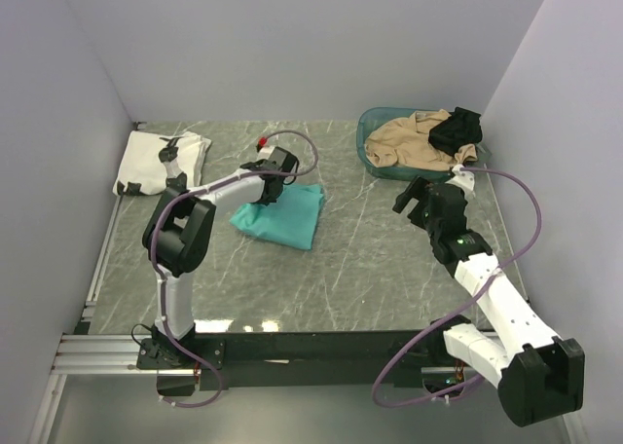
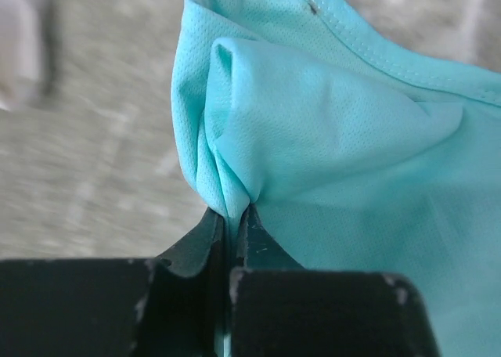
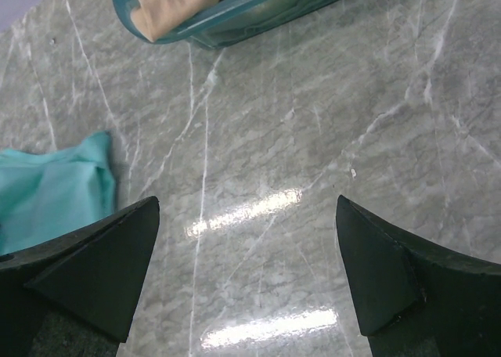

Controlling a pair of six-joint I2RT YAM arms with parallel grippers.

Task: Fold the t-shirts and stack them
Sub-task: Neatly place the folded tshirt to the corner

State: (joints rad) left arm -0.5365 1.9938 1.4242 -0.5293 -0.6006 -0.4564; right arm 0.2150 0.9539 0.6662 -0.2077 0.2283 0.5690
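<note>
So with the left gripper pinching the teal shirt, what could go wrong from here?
1. The left gripper pinches only a small bunched tuck of the teal shirt; it may slip out if pulled.
2. The right gripper is open, off the cloth, so a one-handed drag may crumple the shirt.

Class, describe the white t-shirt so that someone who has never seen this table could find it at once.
Start at the grey marble table and go to its far left corner. The white t-shirt lies there alone; unlike the plain teal t-shirt mid-table, it carries black prints.

Left hand (image 2: 237, 216) clamped tight, right hand (image 3: 246, 206) agape.
</note>
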